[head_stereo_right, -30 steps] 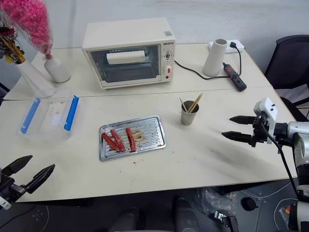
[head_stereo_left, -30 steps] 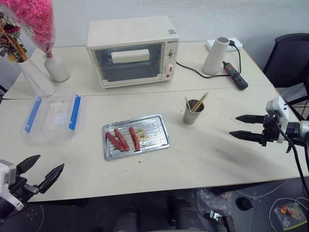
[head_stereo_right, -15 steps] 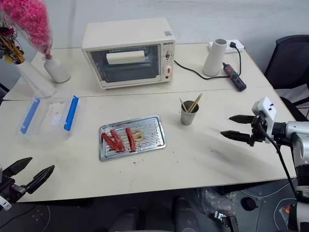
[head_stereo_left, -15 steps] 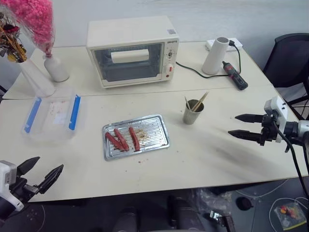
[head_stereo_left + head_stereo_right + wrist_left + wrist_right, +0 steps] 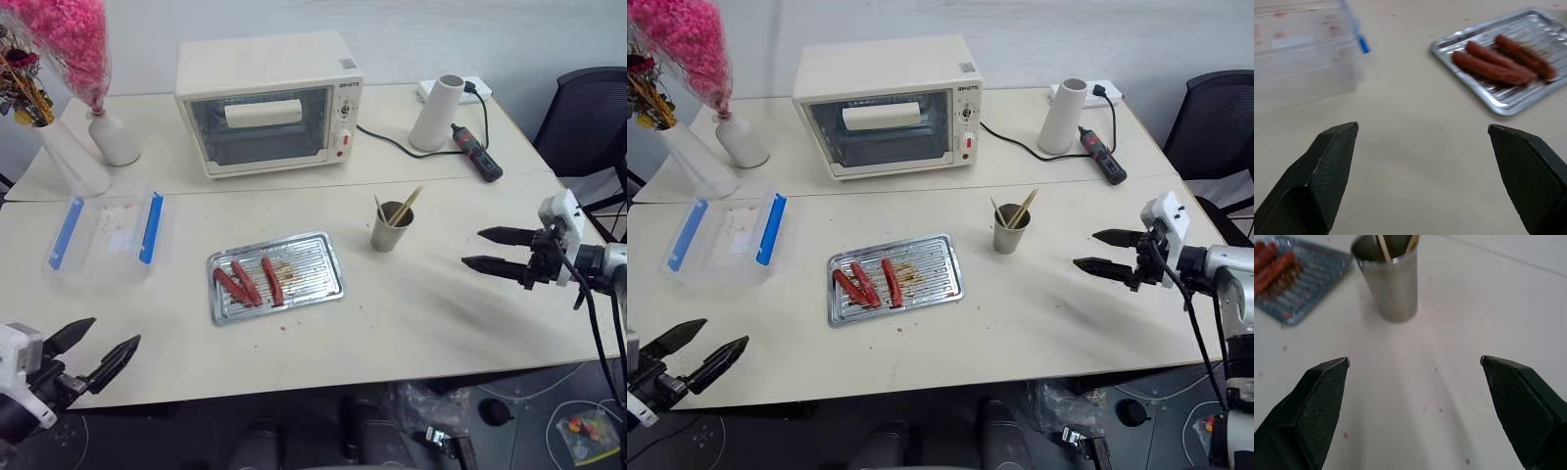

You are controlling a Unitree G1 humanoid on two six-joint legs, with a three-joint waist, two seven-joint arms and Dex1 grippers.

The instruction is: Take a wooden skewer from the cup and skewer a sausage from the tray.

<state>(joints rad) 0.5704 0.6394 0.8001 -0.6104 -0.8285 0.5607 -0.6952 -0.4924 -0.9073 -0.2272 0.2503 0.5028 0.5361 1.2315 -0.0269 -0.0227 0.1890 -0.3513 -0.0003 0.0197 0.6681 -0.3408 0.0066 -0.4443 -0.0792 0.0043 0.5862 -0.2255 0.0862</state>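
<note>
Hovering wide open and empty over the bench [image 5: 460, 323]: right gripper [image 5: 485, 251] well right of the cup [image 5: 392, 226] holding wooden skewers [image 5: 408, 205], left gripper [image 5: 101, 351] at the near edge, sausages [image 5: 271, 280] lying in the tray [image 5: 318, 266] between.

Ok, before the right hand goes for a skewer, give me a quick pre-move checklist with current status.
1. Right hand open and empty: ok.
2. Left hand open and empty: ok.
3. Skewers standing in the cup: ok.
4. Cup upright, with bare table between it and the right hand: ok.
5. Three sausages lying in the tray: ok.
6. Which skewer is loosest: cannot tell.
</note>
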